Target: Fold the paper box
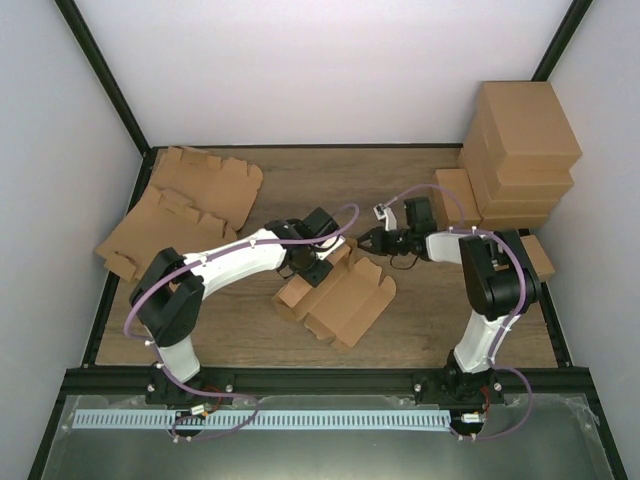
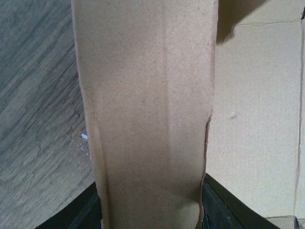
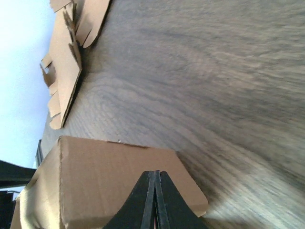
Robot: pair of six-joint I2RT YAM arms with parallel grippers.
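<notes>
Paper box (image 1: pixel 345 300) mid-table, left claw (image 1: pixel 312 262) clamped on its raised flap, right claw (image 3: pixel 155 188) pinched shut, empty, at far corner; best to press along the crease, left arm bracing.

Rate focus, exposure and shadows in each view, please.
Top external: sharp, evenly lit, only soft shadows around the box. Left wrist: its panel fills the middle of the frame, soft and grainy, dark shadow top right. Right wrist: table grain smeared, wall at left blown out white, right gripper a black silhouette.
</notes>
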